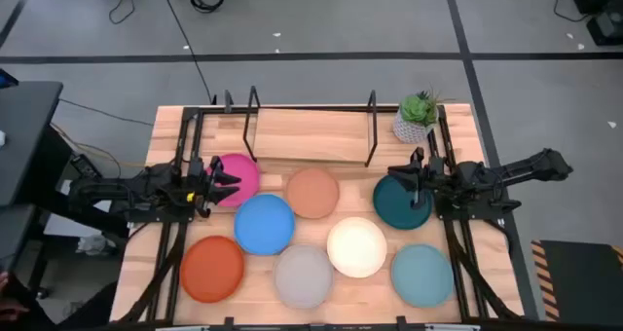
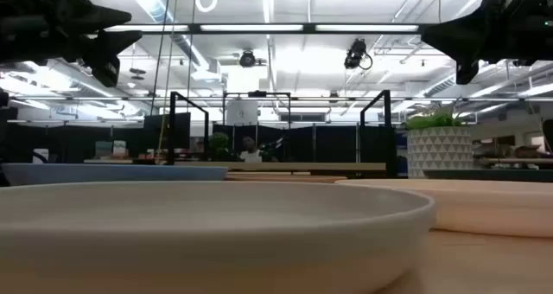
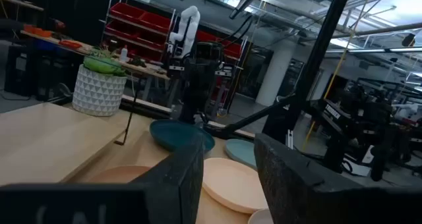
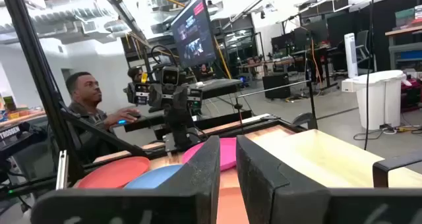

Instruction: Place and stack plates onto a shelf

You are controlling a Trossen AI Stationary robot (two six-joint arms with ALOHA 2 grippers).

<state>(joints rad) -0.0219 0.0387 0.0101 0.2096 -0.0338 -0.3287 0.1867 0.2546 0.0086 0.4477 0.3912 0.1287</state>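
The slatted wooden tabletop (image 1: pixel 458 263) fills the lower middle of the high view, with grey floor around it. Along its upper edge lies the shelf (image 1: pixel 310 134), a pale plank with thin black hoop uprights, holding no plates. A potted plant in a white faceted pot (image 1: pixel 419 119) stands just beside the shelf's right end.

The two dark arms come in from the frame's sides. The left claw (image 1: pixel 220 180) is at centre left, over the left edge of the pink plate (image 1: pixel 238 178); its wrist view shows the fingers (image 3: pixel 181 178) parted with nothing between them. The right claw (image 1: pixel 407 183) is at centre right, over the dark teal plate (image 1: pixel 399 202); its fingers (image 4: pixel 210 165) stand only a narrow gap apart and grip nothing.

All eight plates rest flat on the tabletop below the shelf. In the upper row the tan plate (image 1: pixel 312 192) sits between the pink and dark teal ones. The blue plate (image 1: pixel 264 224) lies below the pink plate, touching or slightly overlapping it, and the cream plate (image 1: pixel 356 246) is right of centre. In the bottom row are the orange plate (image 1: pixel 211 268), the grey plate (image 1: pixel 303 275) and the light blue plate (image 1: pixel 422 274).

In the right wrist view, a seated person (image 4: pixel 89 109) shows beyond the tabletop at left.
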